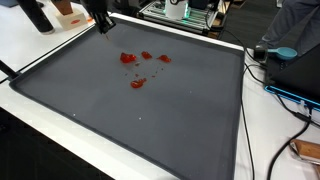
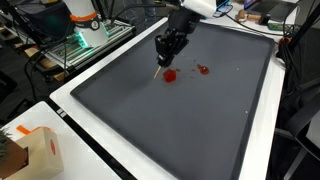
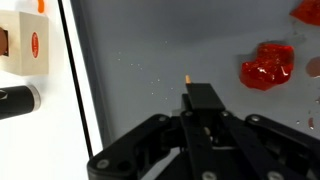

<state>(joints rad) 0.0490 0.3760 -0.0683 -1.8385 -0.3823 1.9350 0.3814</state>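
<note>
Thin stick [image 2: 158,70], pinched in the closed jaws, slants its long axis down toward the grey mat [image 2: 150,120].

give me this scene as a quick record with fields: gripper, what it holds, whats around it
gripper: black Robotiq gripper, fingers closed
held: thin pale stick, tip low over the mat, contact unclear
surface: dark grey mat on white table
nearby: red glossy blobs, beside the stick tip
off mat: orange-and-white carton, black cylinder
</note>
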